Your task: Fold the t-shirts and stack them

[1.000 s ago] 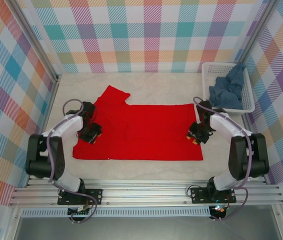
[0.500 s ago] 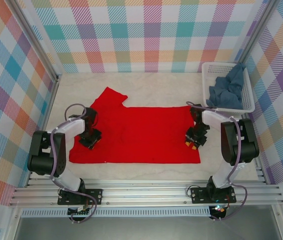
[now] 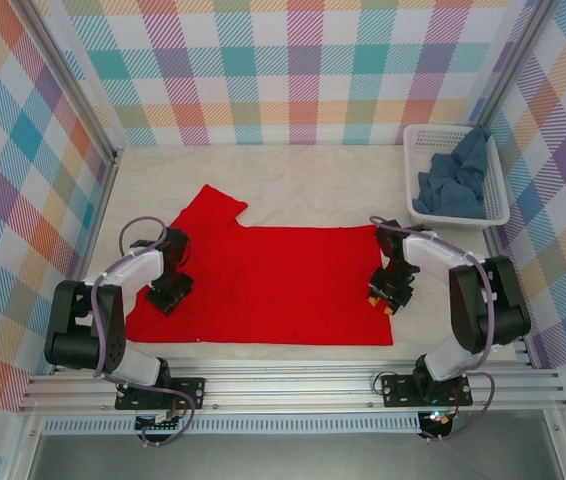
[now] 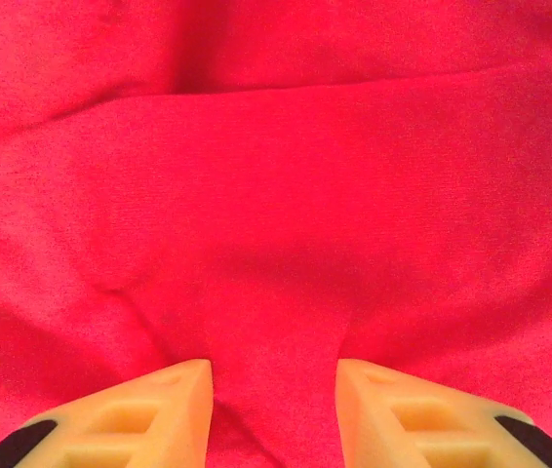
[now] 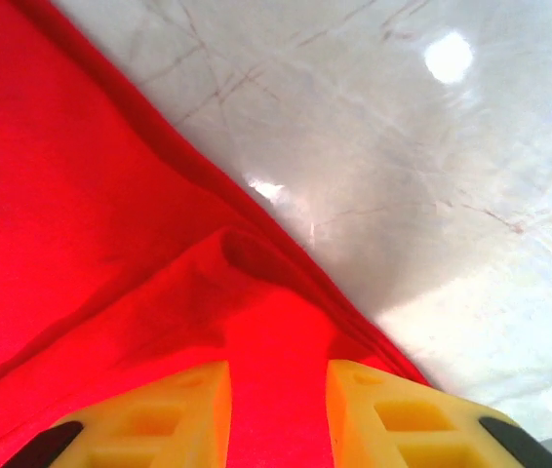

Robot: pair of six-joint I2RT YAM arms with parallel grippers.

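My left fingers (image 4: 149, 419) and right fingers (image 5: 393, 409) rest part open on the red t-shirt (image 3: 273, 280). It has slid nearer across the counter (image 3: 303, 175), flattening for folding. The blue-grey t-shirt (image 3: 451, 185) waits in the basket (image 3: 410, 165).
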